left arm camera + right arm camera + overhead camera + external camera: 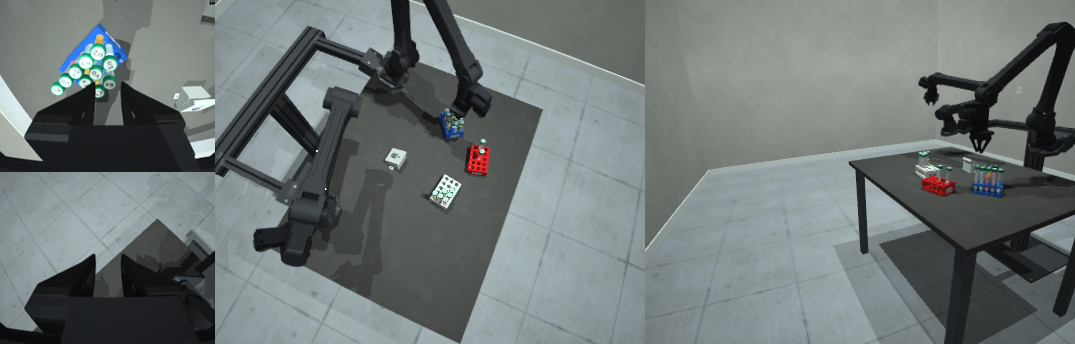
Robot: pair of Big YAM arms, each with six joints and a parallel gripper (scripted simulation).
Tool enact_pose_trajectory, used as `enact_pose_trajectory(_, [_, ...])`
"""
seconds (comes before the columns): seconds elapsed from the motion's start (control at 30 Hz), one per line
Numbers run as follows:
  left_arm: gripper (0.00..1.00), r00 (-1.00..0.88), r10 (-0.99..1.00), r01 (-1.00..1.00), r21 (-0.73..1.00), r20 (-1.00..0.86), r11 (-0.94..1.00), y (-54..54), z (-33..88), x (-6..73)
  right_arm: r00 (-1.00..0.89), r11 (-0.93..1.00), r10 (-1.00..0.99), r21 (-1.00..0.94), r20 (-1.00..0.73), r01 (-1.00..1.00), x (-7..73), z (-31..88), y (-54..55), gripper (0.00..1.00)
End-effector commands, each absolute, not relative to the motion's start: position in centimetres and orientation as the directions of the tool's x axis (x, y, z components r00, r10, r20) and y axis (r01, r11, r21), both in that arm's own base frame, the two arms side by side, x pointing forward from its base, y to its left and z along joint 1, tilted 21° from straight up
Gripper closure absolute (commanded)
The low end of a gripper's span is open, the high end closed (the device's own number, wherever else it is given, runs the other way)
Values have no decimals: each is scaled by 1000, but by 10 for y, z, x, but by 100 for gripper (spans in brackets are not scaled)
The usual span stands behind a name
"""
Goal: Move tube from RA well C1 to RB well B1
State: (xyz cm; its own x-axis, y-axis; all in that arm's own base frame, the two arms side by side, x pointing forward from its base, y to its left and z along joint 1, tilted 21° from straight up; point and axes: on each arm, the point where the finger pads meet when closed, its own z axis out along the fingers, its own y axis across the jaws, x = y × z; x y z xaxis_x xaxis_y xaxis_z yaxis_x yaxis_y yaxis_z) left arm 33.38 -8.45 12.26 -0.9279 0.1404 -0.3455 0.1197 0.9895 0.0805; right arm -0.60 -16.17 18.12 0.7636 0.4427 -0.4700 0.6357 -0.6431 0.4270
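The blue rack RA (455,135) (987,191) (86,43) holds several green-capped tubes with lettered caps. Its well labels are mostly hidden, so I cannot tell which tube is in C1. The white rack RB (458,184) (920,174) holds several green-capped tubes toward one end, with open wells at the other. My left gripper (979,151) (107,87) is partly open and empty, above the caps at one edge of RA; caps show beyond and between its fingertips in the left wrist view. My right gripper (931,104) (108,259) is partly open and empty, far from the racks.
A red rack (478,172) (931,187) with two green-capped tubes stands near RA and RB. A small white box (395,156) (968,165) (193,96) stands nearer the arm bases; whether its lamp is lit is unclear.
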Motion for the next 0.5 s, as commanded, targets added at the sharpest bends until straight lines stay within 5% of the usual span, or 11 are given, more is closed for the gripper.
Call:
enact_pose_trajectory(0.0, [70,-916,157,135,86,-370,987,-66,128,330,767,-629,427,453,-478,632,-6,197,-164,70])
enact_pose_trajectory(0.47, [70,-922,159,136,89,-354,987,-12,118,300,767,-629,427,453,-478,632,-6,197,-164,70])
